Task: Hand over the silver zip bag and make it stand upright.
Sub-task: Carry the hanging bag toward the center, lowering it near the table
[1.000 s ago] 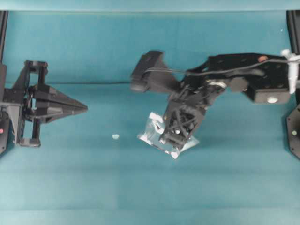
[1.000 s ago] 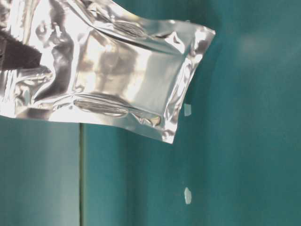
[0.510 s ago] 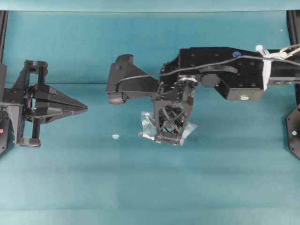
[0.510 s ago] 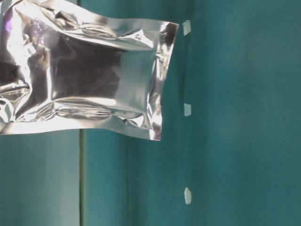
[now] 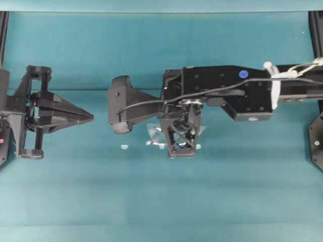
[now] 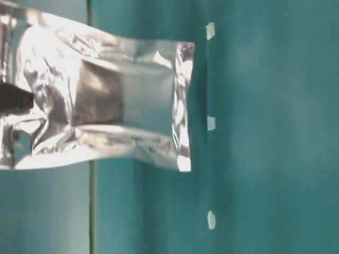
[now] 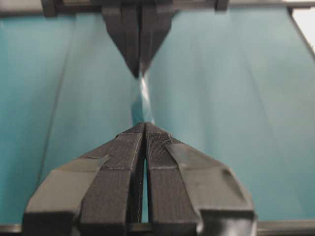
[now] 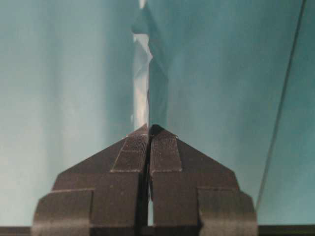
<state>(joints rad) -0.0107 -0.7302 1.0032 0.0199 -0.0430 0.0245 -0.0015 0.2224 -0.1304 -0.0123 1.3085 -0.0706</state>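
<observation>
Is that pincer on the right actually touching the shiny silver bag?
Touching. In the right wrist view the right pincer is shut on the edge of the silver zip bag, which sticks straight out from its tips; the overhead view shows the bag under that arm.
</observation>
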